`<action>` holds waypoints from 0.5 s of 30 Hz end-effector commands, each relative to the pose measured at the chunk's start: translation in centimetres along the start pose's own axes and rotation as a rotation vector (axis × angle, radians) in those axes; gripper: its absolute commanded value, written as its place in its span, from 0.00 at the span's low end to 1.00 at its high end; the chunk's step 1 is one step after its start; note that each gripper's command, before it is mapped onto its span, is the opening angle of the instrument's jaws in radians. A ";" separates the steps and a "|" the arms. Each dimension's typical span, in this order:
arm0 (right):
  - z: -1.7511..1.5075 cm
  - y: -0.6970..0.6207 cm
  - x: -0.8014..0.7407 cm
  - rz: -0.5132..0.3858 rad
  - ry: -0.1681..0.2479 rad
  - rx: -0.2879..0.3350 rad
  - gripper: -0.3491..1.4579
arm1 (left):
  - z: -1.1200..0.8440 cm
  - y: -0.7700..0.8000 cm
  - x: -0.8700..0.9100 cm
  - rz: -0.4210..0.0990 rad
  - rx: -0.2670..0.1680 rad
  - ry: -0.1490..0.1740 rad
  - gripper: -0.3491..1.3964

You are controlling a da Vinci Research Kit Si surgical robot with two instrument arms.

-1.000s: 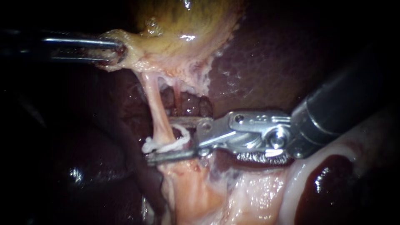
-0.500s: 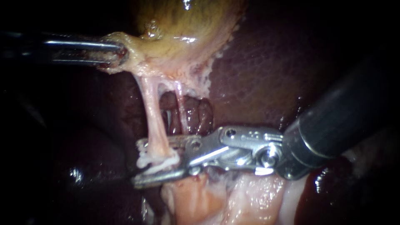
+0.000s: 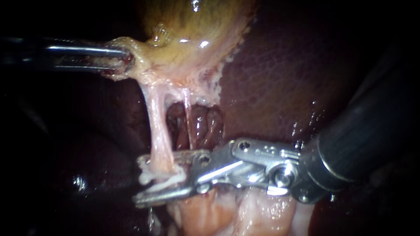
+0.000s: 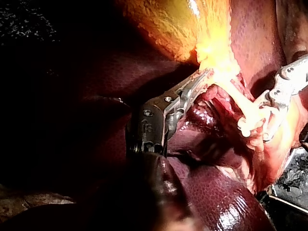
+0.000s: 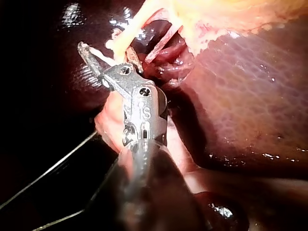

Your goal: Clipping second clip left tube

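In the endoscope view the left tube [image 3: 158, 131] is seen as a pale pink strand that is stretched from the neck of the gallbladder [image 3: 197, 26] straight into the jaws of the right instrument [image 3: 142, 180]. These jaws are spread to both sides of the tube, one jaw behind it and one in front of it, and a white clip [image 3: 168, 177] is held between them. The clip is laid across the tube at the place where the tube meets the wider pale tissue [image 3: 197, 214] just past the jaws. A thinner second tube [image 3: 188, 118] is seen beside the left tube, nearer to the hinge of the right instrument and outside its jaws. The jaws of the left instrument [image 3: 120, 61] are pressed together on the yellowish edge of the gallbladder, well apart from the clip. Dark liver [image 3: 280, 78] is seen behind both instruments. In the right wrist view the tube [image 5: 137, 21] is seen ahead of the jaws of the right instrument [image 5: 103, 57] and is taken between them. In the left wrist view the left instrument [image 4: 195, 84] is pinching the gallbladder edge, and the clip [image 4: 245, 126] is seen beyond it.
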 end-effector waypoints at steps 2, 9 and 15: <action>-0.04 0.01 0.01 0.021 0.000 -0.003 0.33 | 0.00 0.00 0.00 -0.001 0.000 0.000 0.00; -0.12 0.01 0.04 0.065 0.000 0.004 0.00 | 0.01 0.00 0.00 -0.001 0.000 0.000 0.00; -0.17 0.01 0.06 0.102 0.000 0.009 0.00 | 0.01 -0.01 0.00 -0.001 0.001 0.000 0.00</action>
